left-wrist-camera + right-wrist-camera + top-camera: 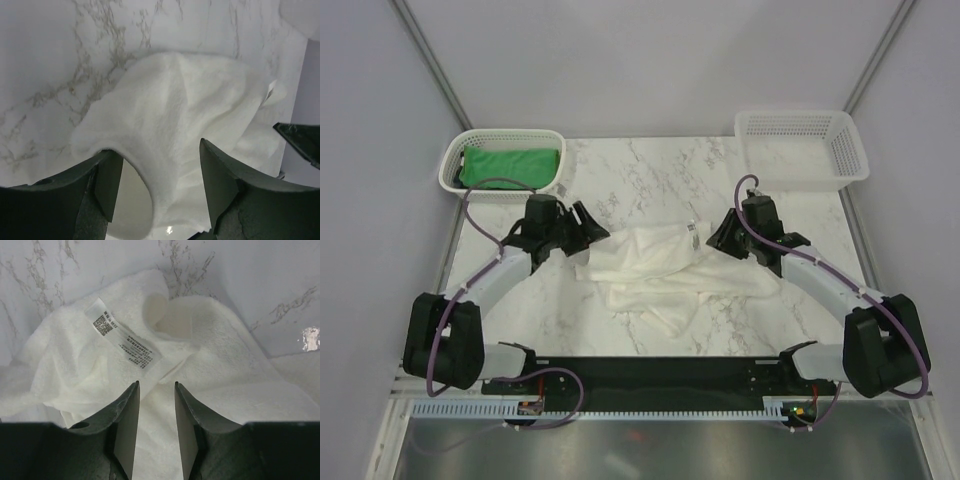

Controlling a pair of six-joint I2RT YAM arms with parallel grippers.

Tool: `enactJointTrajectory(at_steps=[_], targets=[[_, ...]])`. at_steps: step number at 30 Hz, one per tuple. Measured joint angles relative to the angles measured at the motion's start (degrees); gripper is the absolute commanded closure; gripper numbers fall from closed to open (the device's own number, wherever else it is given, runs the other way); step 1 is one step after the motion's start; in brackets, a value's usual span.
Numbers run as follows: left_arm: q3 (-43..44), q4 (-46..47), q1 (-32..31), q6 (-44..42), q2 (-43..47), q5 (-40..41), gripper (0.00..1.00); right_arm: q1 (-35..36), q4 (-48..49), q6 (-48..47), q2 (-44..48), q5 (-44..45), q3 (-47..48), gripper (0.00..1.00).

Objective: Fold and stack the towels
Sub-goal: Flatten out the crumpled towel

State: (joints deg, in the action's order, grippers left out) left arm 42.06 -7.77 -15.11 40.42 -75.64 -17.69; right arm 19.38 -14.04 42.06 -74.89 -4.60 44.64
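Observation:
A white towel [660, 265] lies crumpled in the middle of the marble table, and its printed tag [122, 335] faces up near the right end. My left gripper [585, 230] is at the towel's left edge. In the left wrist view it [160, 147] stands open, with a raised fold of the white towel [175, 95] between its fingers. My right gripper [720, 235] is over the right part of the towel. In the right wrist view it [156, 383] is open by a narrow gap just below the tag, over the white towel [225, 355]. A green towel [510, 165] lies in the left basket.
A white mesh basket [455, 165] at the back left holds the green towel. A second white mesh basket [850, 150] stands at the back right with nothing showing in it. Grey walls close in on both sides of the table [650, 165].

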Motion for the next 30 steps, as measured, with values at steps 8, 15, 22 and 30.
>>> enactJointTrajectory(at_steps=[8,15,22,30], targets=[[2.58,0.55,6.67,-1.11,-1.05,0.07,0.22,0.00,2.51,1.20,-0.17,-1.70,-2.93,0.54],[0.52,-6.69,6.62,-3.52,6.05,3.43,0.22,0.00,5.01,3.08,-1.64,-1.92,-5.05,0.55],[-9.44,-6.82,6.62,-2.14,18.03,5.05,0.30,0.00,13.68,8.72,-3.58,-1.90,-10.75,0.54],[-18.45,-3.69,3.39,1.97,16.83,2.56,0.34,0.00,22.23,12.33,-6.86,-2.23,-12.81,0.54]])
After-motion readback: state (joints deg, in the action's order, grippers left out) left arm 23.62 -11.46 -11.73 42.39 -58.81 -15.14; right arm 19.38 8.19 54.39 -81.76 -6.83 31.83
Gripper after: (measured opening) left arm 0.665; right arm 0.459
